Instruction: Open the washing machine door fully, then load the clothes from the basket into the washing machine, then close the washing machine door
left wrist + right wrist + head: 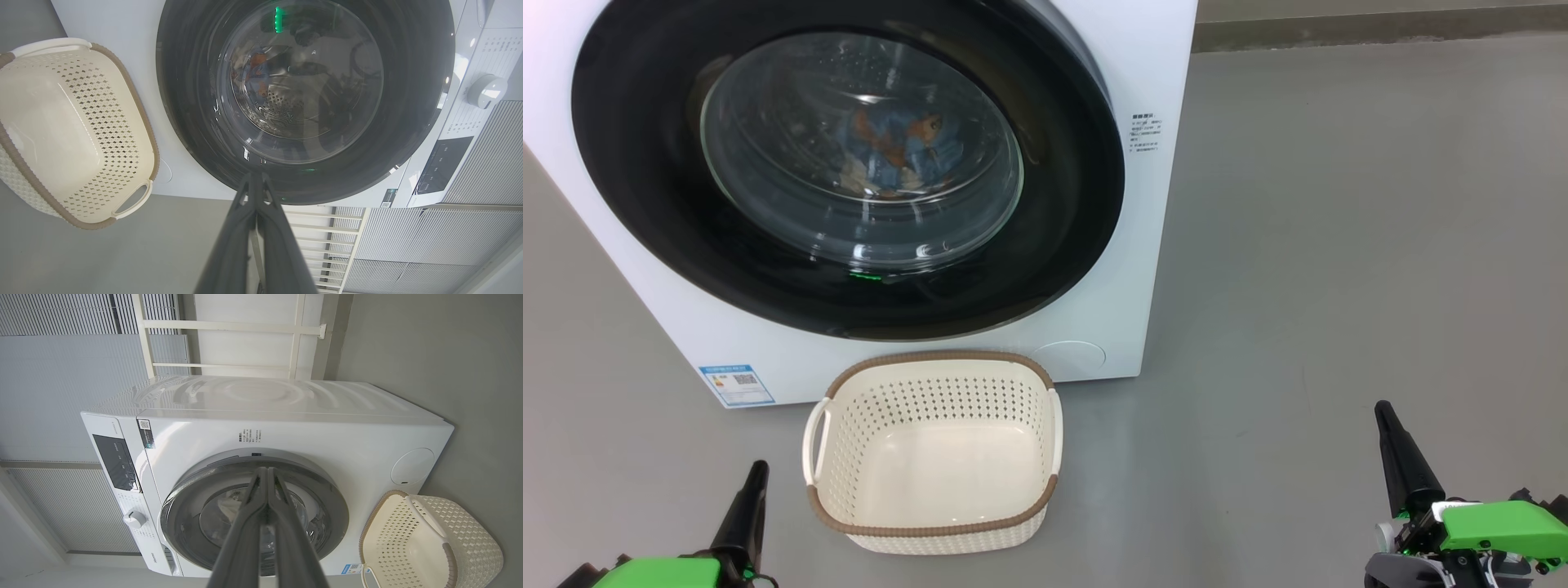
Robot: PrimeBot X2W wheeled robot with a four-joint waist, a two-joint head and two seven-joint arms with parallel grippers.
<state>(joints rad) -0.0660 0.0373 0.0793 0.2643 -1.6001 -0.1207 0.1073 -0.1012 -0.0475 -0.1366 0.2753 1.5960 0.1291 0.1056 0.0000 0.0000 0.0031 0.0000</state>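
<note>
1. The head view's top and left edges cut off the washing machine point(1160, 122), and the washing machine door point(629, 204) runs off the top.
2. Through the glass, the clothes point(907, 139) are only a blurred blue-and-orange patch; I can't count garments.
3. The small print point(1146, 133) and blue label point(737, 384) are too small for me to read.
4. In the right wrist view, my right fingers point(249, 535) hide the door's middle, and the basket point(470, 539) runs off the bottom edge.
5. The head view's bottom edge crops the arm behind my left fingers point(743, 506).

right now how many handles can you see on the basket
2. The basket stands on the floor before the washing machine; one handle is on its left end in the head view, the other on its right end. None seem hidden.
</note>
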